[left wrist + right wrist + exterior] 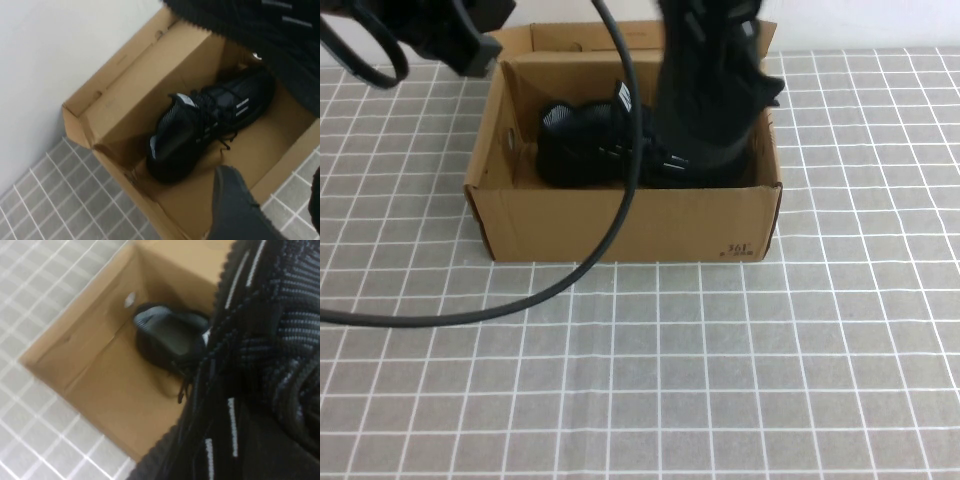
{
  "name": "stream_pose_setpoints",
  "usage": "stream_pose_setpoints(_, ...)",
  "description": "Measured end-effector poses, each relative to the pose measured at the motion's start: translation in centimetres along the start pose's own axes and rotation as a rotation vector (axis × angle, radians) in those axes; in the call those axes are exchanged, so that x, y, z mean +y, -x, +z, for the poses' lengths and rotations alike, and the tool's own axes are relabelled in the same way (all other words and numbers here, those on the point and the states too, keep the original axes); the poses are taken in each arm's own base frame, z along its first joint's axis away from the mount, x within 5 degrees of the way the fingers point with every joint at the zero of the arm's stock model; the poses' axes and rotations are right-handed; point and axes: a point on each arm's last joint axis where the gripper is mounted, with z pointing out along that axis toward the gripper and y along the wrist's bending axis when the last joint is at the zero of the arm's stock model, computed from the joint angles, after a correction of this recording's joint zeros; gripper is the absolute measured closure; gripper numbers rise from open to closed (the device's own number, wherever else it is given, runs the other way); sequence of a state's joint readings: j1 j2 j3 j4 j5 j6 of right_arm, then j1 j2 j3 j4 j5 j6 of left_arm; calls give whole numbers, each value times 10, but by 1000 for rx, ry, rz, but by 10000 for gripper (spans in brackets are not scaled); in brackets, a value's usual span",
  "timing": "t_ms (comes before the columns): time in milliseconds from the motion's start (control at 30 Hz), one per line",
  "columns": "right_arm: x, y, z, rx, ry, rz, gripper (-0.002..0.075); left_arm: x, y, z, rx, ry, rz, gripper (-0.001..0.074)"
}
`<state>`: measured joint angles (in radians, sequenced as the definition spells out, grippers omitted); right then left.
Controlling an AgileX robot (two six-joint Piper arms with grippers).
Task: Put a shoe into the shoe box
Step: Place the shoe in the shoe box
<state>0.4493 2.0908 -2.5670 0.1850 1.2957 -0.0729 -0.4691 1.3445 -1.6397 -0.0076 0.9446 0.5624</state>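
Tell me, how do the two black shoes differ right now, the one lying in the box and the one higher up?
The lying shoe rests flat on the floor of the cardboard box, while the raised shoe stands steeply over the box's right side. The lying shoe is touched by nothing; the raised shoe is carried by the right gripper, itself hidden. The left gripper hovers beside the box's far left corner. Both shoes are black knit with pale stripes.

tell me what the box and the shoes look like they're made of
The shoe box looks like plain brown corrugated cardboard, matte, with folded flaps and a small printed mark. The shoe lying inside seems a black knit or mesh textile with laces and pale stripes. The second shoe, held over the box at the right end effector, shows a ribbed black knit. The left end effector hovers near the box's edge.
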Motion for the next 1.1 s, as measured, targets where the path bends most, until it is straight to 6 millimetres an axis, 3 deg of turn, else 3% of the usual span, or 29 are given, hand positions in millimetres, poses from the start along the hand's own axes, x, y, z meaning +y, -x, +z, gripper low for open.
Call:
stream_pose_setpoints(167, 38, -3, 8, 23, 1, -246, 673, 7, -8, 0, 43, 7, -23, 445)
stream_pose_setpoints(300, 52, -5, 9, 32, -18, -429, 673, 16, -15, -1, 68, 31, -48, 480)
stream_pose_setpoints(600, 53, -4, 6, 41, -51, -755, 674, 21, -23, 3, 116, 25, -51, 675)
stream_pose_setpoints(933, 49, -1, -6, 61, -116, -1077, 674, 8, -28, 39, 156, -181, -25, 699)
stream_pose_setpoints(1100, 49, -2, -5, 69, -107, -1192, 674, 5, -29, 36, 193, -234, 13, 707)
